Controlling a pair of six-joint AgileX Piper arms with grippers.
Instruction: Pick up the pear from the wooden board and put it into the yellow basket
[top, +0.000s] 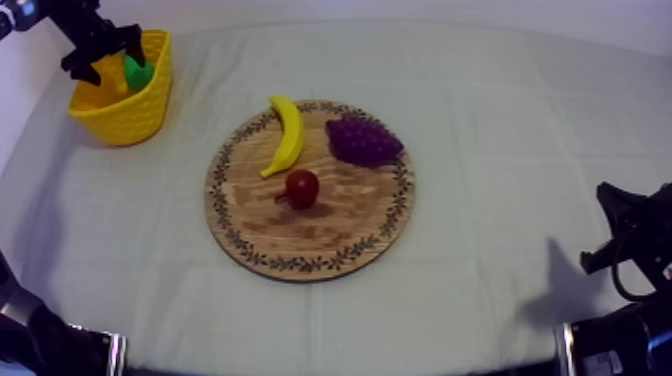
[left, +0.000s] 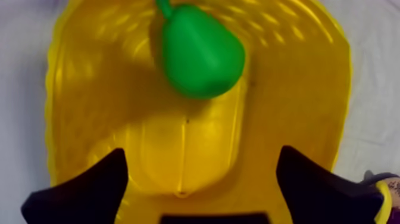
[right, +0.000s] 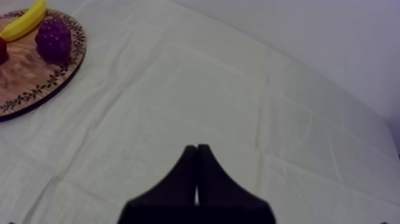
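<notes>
The pear (left: 199, 50) lies inside the yellow basket (left: 71, 119), against its wall, close before the left gripper (left: 202, 159), whose fingers (left: 89, 190) are spread and hold nothing. If this arm lifts out crooked, a finger may catch the rim and tip the basket. The right gripper (right: 196, 150) has its fingers pressed together.

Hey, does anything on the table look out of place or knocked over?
Nothing stands out. The pear is in the yellow basket under the open left gripper; banana, grapes and small red fruit sit on the wooden board.
</notes>
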